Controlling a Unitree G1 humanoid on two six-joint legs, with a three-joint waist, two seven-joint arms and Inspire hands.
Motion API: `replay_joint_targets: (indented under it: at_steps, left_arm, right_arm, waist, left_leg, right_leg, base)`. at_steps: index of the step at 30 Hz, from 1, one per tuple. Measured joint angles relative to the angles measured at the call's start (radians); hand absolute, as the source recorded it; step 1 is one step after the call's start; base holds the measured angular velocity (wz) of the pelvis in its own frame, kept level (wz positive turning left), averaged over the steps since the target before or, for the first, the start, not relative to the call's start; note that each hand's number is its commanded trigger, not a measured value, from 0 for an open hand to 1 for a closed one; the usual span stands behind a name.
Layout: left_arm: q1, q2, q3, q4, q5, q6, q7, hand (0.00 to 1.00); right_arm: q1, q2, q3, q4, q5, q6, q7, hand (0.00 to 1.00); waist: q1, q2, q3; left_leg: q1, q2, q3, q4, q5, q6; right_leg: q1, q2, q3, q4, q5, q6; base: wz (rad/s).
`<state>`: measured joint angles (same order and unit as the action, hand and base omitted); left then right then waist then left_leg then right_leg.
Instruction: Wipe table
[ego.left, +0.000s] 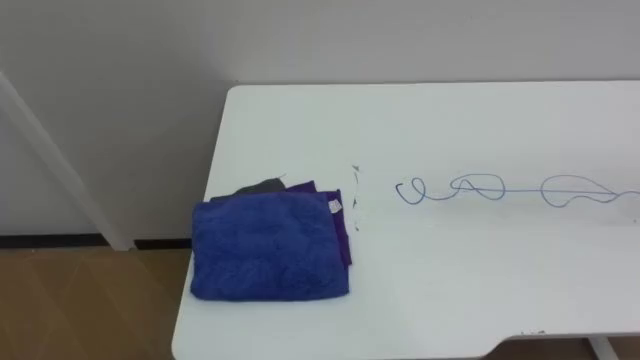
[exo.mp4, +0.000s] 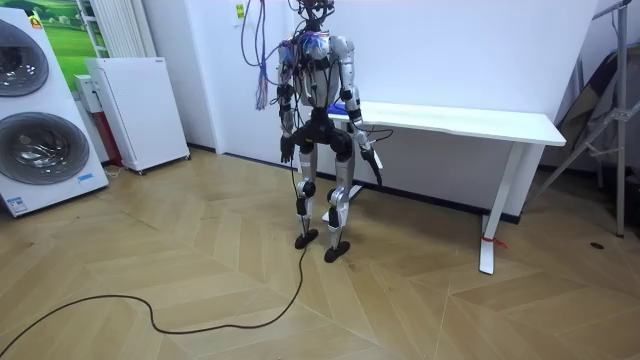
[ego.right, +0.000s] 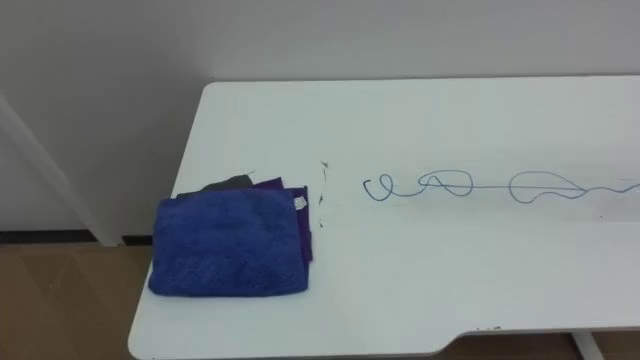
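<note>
Left eye view — cloths (ego.left: 343, 232) mostly hidden under blue towel (ego.left: 268, 250).

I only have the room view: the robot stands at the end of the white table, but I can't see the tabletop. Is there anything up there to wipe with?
Observer: Yes. A folded blue towel lies near the left edge of the table, toward the front.
Operator: Just that one?
Observer: No. It sits on a purple cloth, with a grey cloth peeking out behind.
Operator: And what needs wiping?
Observer: A blue pen scribble runs across the top, starting right of the cloths and leaving the eye view's right edge.
</note>
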<state>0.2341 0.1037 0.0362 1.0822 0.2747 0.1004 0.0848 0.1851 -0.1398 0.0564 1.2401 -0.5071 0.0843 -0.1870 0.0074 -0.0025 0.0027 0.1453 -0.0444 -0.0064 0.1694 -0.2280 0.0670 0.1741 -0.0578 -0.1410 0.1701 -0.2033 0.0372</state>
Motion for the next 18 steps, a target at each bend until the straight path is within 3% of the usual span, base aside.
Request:
replay_joint_targets:
  at_steps: [15, 18]
  left_arm:
    - [0.0, -0.001, -0.02, 0.026, -0.051, 0.001, -0.034, 0.0]
    - [-0.001, -0.001, -0.019, 0.029, -0.048, 0.003, -0.042, 0.0]
  right_arm:
    - [-0.008, 0.007, 0.002, 0.002, 0.017, 0.006, 0.027, 0.0]
    - [-0.011, 0.01, 0.002, 0.005, 0.076, 0.024, 0.03, 0.0]
  waist:
    - [0.001, -0.006, -0.0006]
    - [0.004, -0.007, 0.0004]
  left_leg:
    - [0.0, 0.0, -0.003, 0.001, 0.0, 0.0]
    - [-0.001, -0.001, -0.006, 0.0, 0.0, 0.0]
  right_leg:
    - [0.001, 0.0, -0.001, 0.0, 0.0, 0.0]
    - [0.001, -0.001, 0.0, 0.001, 0.0, 0.0]
  base:
    - [0.0]
    - [0.0]
